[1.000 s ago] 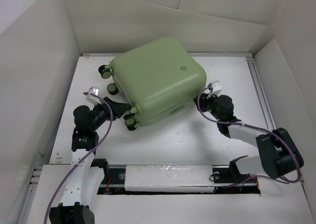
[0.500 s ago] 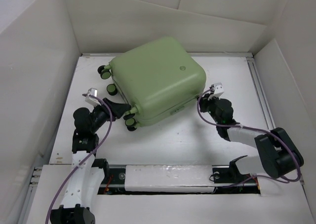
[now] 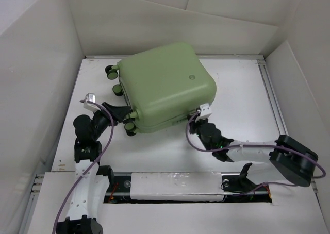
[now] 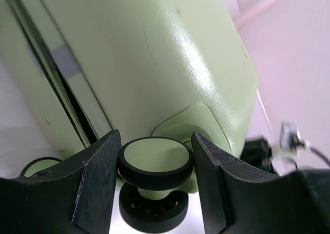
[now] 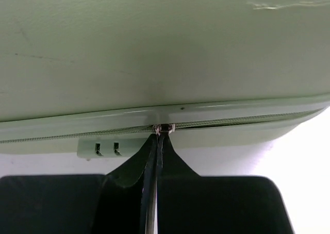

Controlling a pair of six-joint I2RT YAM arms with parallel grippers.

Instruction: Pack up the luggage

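**Green luggage (image 3: pixel 165 87) under two fragile holds**

Closed and lying flat, the luggage sits toward the far edge of the tabletop (image 3: pixel 242 89), slightly left of centre, with its wheels turned to the left edge and its green badge (image 3: pixel 192 77) facing up.

The left gripper (image 4: pixel 154 137) is part-way open, with a finger pressed against each side of one wheel (image 4: pixel 156 159) at the near-left corner of the luggage. It appears to be bracing the luggage there. The right gripper (image 5: pixel 160 136) is pinched fully together, its tips at the zipper pull (image 5: pixel 164 127) on the near side. Whether the thin tab is actually caught between them cannot be told.

The likely trouble lies in the pull along the zipper (image 5: pixel 247 120):
- A tab held only by its tip could slip free.
- The slider may snag at a rounded corner.
- The round wheel could swivel or squirt out from between the fingers, letting the luggage skid across the tabletop instead of closing.
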